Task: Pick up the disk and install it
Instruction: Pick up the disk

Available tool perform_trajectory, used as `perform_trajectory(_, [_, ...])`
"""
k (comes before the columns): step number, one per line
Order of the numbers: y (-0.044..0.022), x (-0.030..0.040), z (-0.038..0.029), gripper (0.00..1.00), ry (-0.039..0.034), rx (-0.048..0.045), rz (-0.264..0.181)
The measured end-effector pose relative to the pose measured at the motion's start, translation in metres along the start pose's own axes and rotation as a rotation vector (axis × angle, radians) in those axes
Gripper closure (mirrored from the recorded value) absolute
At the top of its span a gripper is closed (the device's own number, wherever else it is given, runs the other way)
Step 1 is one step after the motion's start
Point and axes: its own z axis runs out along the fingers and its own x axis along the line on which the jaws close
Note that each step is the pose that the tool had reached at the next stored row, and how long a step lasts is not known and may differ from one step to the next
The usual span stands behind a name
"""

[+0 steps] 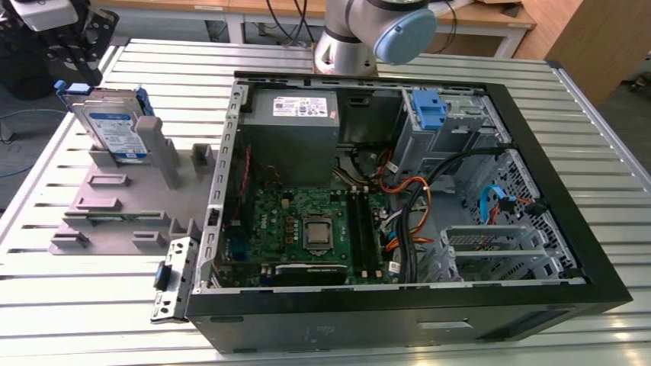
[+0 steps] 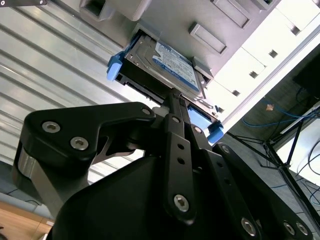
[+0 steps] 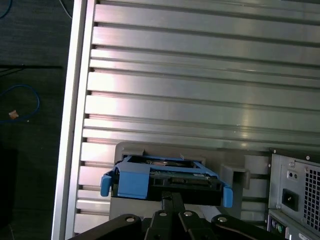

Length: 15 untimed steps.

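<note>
The disk (image 1: 114, 126), a silver drive with a white-and-blue label in a bright blue carrier, stands upright on edge in a slot of the grey fixture (image 1: 112, 206) at the exterior view's left. My gripper (image 1: 81, 76) hangs right above its top edge. In both wrist views the disk (image 2: 170, 62) (image 3: 165, 177) lies just beyond the tips of the gripper (image 2: 172, 94) (image 3: 172, 196). The fingers are pressed together, and their tips meet at the middle of the carrier's blue edge. Whether they touch it I cannot tell.
The open black computer case (image 1: 600, 252) lies to the exterior view's right of the fixture, showing the motherboard (image 1: 305, 229), cables and a grey power supply (image 1: 295, 114). An upright blue latch (image 1: 431, 110) stands at the drive bay at its far side. Everything rests on a slatted metal table (image 1: 91, 305).
</note>
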Motion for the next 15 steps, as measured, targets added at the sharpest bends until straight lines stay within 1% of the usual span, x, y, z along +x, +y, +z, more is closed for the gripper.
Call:
perform_trajectory(10, [0.0,0.0,0.0,0.89,0.0001,-0.0001,-0.002])
perform_trajectory(15, [0.0,0.0,0.0,0.89,0.0011,-0.0009,-0.027])
